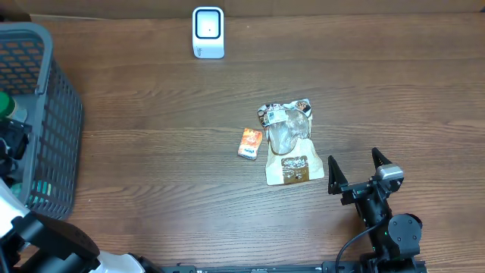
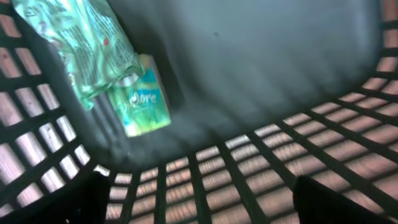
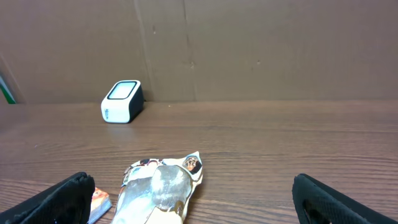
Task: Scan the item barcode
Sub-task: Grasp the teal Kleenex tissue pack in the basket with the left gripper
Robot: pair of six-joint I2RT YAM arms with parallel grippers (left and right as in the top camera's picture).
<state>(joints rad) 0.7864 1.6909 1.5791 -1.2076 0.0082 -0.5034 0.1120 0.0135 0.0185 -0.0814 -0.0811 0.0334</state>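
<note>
The left gripper [image 2: 199, 180] is above the plastic basket [image 2: 249, 180], its fingers spread wide with nothing between them, only the lattice wall and the dark floor of the basket showing in the gap. Ahead of it and off toward its left finger lies a small green-and-white box [image 2: 144, 102], clear of the fingers. A crinkled green packet [image 2: 81, 50] sits beyond the box and overlaps its far end. These two are the items closest to this gripper, and neither is being touched.

The right gripper [image 1: 353, 157] is held well above the wooden table [image 1: 151, 174], also splayed wide and holding nothing. Just ahead of it, a little toward its left finger, lies a shiny snack bag [image 1: 289, 144], flat on the wood and not in contact with the fingers. Beside the bag, further to the gripper's left, is a small orange packet [image 1: 250, 142], close to the bag's edge. Well beyond both, far ahead and to the left, the white scanner [image 1: 208, 32] stands upright near the back edge of the table, nothing in front of its face
</note>
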